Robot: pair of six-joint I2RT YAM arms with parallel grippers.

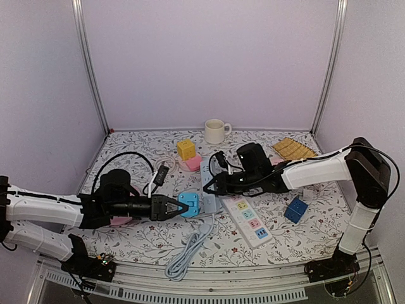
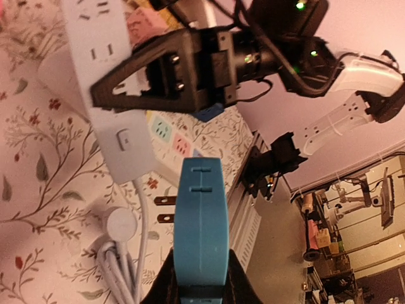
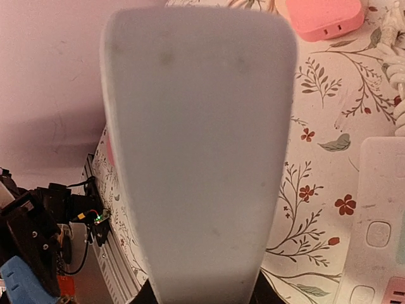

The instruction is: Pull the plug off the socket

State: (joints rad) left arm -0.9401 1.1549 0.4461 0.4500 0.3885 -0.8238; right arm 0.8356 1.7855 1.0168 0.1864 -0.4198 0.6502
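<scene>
From above, the left arm reaches low across the table from the left, forearm nearly level. The left gripper (image 1: 180, 206) is clamped narrowly on the blue plug (image 1: 189, 204), just left of the near end of the white power strip (image 1: 208, 179). The right arm comes in from the right, bent at the elbow. The right gripper (image 1: 212, 183) is closed across the middle of that strip. Its fingertips are hard to make out against the dark wrist. A second strip with coloured sockets (image 1: 250, 219) lies just right of the white one, a mug (image 1: 215, 131) well beyond it, and a coiled white cable (image 1: 188, 251) runs nearer than it.

In the left wrist view, the blue plug (image 2: 200, 221) stands between the fingers, whose tips are cut off at the bottom edge. Two flat metal prongs (image 2: 164, 209) stick out sideways, bare and apart from the white power strip (image 2: 104, 88). The black right gripper (image 2: 155, 73) clasps that strip.

In the right wrist view, the white power strip (image 3: 199, 145) fills most of the frame as a blurred pale slab. It hides the fingers that pinch it. A pink block (image 3: 323, 16) shows beyond it.
</scene>
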